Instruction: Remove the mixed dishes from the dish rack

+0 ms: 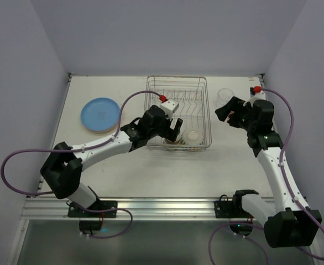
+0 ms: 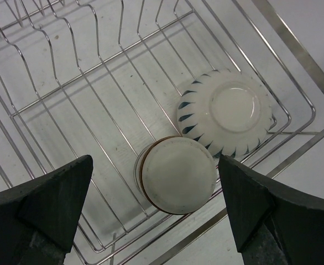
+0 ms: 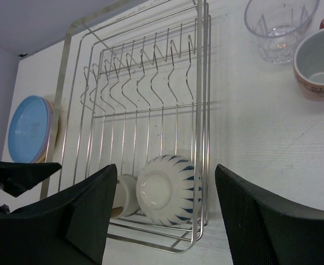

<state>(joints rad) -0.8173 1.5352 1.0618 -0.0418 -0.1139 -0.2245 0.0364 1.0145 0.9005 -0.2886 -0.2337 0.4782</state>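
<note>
At six o'clock in the dish rack [image 1: 176, 96], our left gripper [image 2: 155, 165] hangs wide open, empty, above the upturned reddish-brown cup [image 2: 178, 175]; next we lower and close.

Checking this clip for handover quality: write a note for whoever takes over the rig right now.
Left tool: open, empty, hovering over the upturned cup in the rack.
Right tool: open, empty, just right of the rack.
Done: plates stacked left of the rack, blue on top; glass and second cup standing right of it.
Left: the cup and the upturned bowl, side by side at the rack's near end.
</note>
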